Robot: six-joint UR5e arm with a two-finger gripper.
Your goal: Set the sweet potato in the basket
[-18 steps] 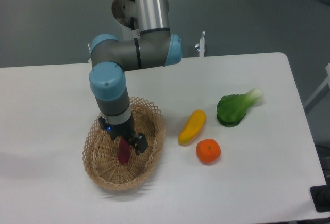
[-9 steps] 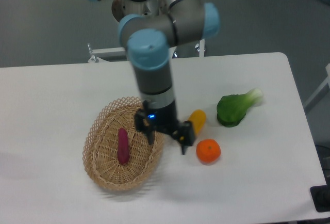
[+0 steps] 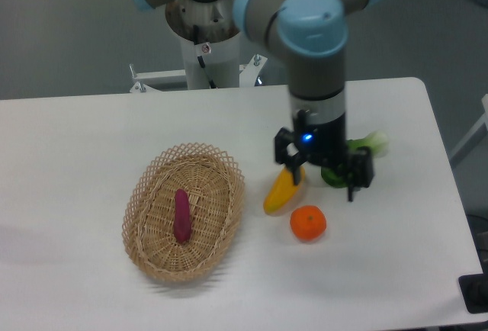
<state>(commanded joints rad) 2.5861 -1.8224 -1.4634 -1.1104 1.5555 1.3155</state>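
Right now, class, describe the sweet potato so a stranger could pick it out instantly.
Find the oval wicker basket on the table's left half. The sweet potato lies inside it: slender, magenta-red, the only item there, unlike the yellow vegetable and orange fruit outside.

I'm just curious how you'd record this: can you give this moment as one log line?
sweet potato: lying in basket | claw: open, empty, above yellow vegetable and bok choy | orange: on table
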